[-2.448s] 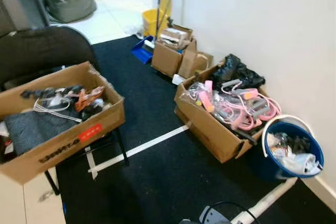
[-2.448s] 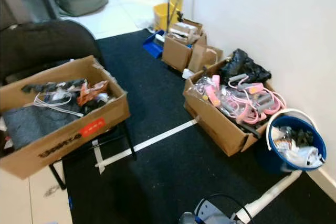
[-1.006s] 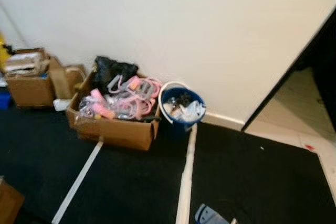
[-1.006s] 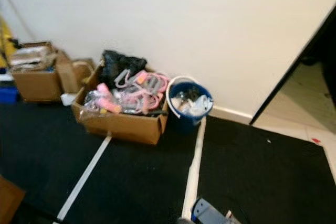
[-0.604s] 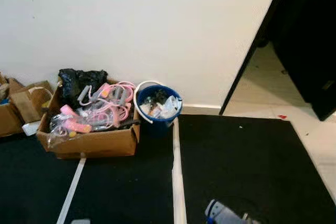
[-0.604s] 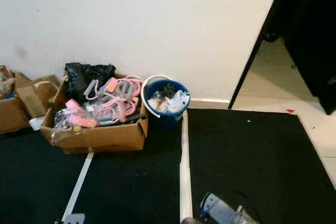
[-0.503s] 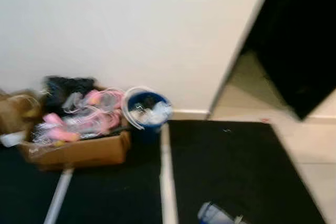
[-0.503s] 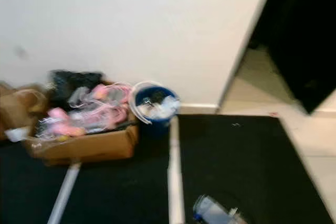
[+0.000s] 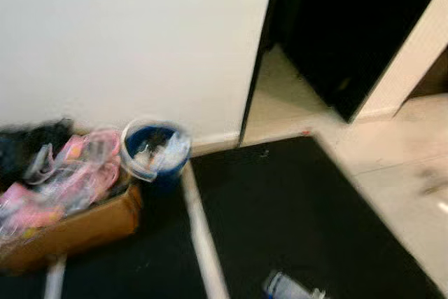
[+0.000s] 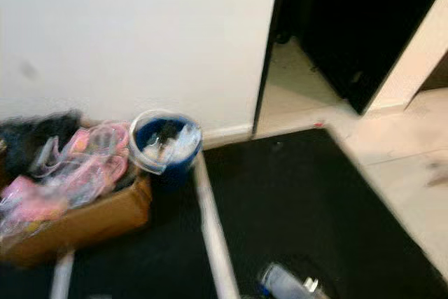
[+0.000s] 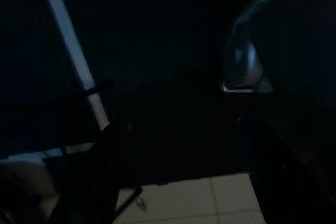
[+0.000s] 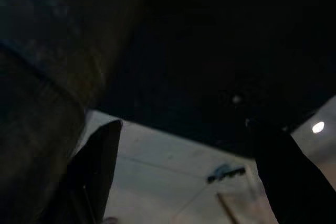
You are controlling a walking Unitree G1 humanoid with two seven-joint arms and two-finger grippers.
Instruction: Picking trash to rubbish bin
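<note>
**Looking at a blurry bin by the wall**

Staring down at a motion-smeared scene from the head cam. The round blue plastic rubbish bin with the white rim [image 9: 155, 150] sits on the floor against the white wall [image 9: 126, 40], already stuffed with pale crumpled trash [image 10: 168, 146]. Touching it on its left is an open brown cardboard box [image 9: 77, 229] crammed with pink and grey plastic bits [image 9: 77, 173], with a black crumpled bag [image 10: 38, 138] at the far end of the box near the wall.

A white tape line [image 9: 199, 229] runs across the black carpet [image 9: 280, 208] from the bin toward me. To the right of the wall there's a dark open doorway [image 9: 336, 26], with pale floor tiles [image 9: 399, 173] past the carpet edge. A silver-blue bit of the robot's own body [image 10: 283, 281] peeks in at the bottom.

Both arms hang idle. In the very dark left wrist cam the left tool [image 11: 178, 171] has its two black fingers spread apart with nothing between them, over dark carpet and a tape strip. The right tool [image 12: 184, 177] is likewise spread wide and empty, over carpet edge and pale tile.
</note>
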